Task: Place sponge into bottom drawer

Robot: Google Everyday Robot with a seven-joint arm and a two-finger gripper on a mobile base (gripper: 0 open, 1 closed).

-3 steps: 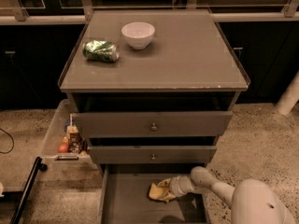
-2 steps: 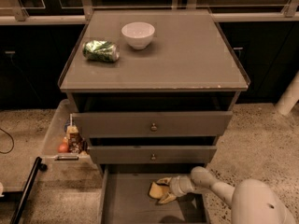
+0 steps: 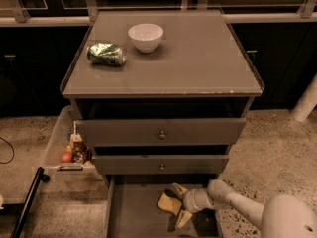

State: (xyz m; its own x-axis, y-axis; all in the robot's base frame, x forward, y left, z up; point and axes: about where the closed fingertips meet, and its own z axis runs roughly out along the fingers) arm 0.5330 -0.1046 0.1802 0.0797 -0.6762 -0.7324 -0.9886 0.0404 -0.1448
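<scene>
The pale-yellow sponge (image 3: 166,203) lies in the pulled-out bottom drawer (image 3: 132,218), near the middle of its grey floor. My gripper (image 3: 180,204) reaches into the drawer from the right, just right of the sponge. Its fingers (image 3: 179,189) are spread apart, one above and one below the sponge's right end. The sponge sits between the fingertips with a gap showing. My pale arm (image 3: 237,206) runs off to the lower right.
The two upper drawers (image 3: 161,133) with small knobs are partly pulled out above my gripper. A white bowl (image 3: 145,36) and a green crushed can (image 3: 105,54) are on the cabinet top. A side tray (image 3: 54,145) with snacks hangs at the left. A black pole (image 3: 27,202) leans at the lower left.
The fingers, only partly open before, now stand spread apart. The sponge stays at the same spot in the drawer.
</scene>
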